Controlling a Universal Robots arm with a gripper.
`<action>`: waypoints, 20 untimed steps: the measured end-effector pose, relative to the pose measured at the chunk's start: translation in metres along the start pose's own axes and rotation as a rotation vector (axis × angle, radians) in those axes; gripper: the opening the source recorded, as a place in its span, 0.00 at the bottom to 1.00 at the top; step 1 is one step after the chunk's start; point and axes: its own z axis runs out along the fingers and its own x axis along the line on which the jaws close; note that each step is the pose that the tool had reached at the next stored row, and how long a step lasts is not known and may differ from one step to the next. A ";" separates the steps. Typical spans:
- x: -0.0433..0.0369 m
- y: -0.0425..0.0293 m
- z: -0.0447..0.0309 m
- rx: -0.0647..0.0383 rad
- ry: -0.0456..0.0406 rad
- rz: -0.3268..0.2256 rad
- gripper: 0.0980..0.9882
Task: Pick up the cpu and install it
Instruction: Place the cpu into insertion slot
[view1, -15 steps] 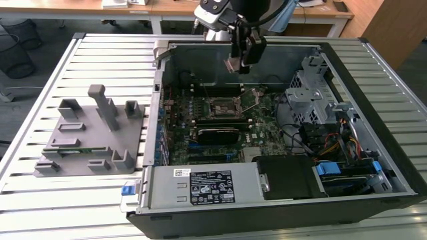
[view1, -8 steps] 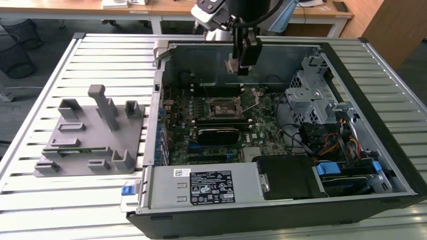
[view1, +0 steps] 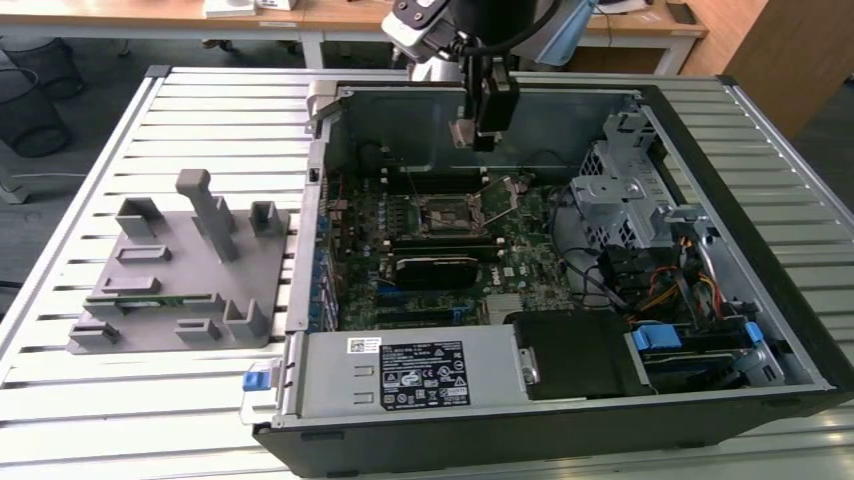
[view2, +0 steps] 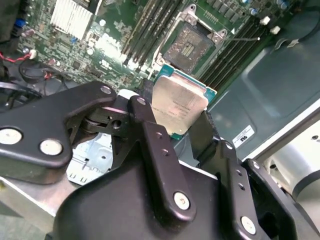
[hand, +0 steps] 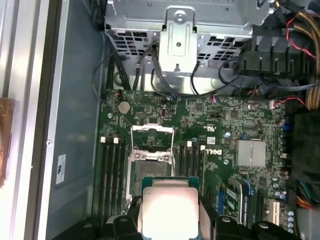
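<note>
Gripper (view2: 172, 114) grasps the cpu (view2: 180, 100) by its edges (hovering above the motherboard socket (view2: 192, 45))

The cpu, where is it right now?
In the second wrist view the cpu is clamped in the gripper, held above the motherboard near its open socket, inside the computer case.

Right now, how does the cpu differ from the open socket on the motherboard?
The cpu is clamped in the claw, off the board; the socket sits on the motherboard. The cpu shows a smooth silvery top; the socket is a dark recess inside a metal frame. Both are square.
</note>
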 end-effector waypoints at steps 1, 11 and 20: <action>0.0009 0.0000 0.0014 0.000 0.0001 0.000 0.49; 0.0070 -0.0008 0.0195 -0.001 0.0023 -0.009 0.49; 0.0129 -0.0017 0.0358 -0.001 0.0001 0.024 0.49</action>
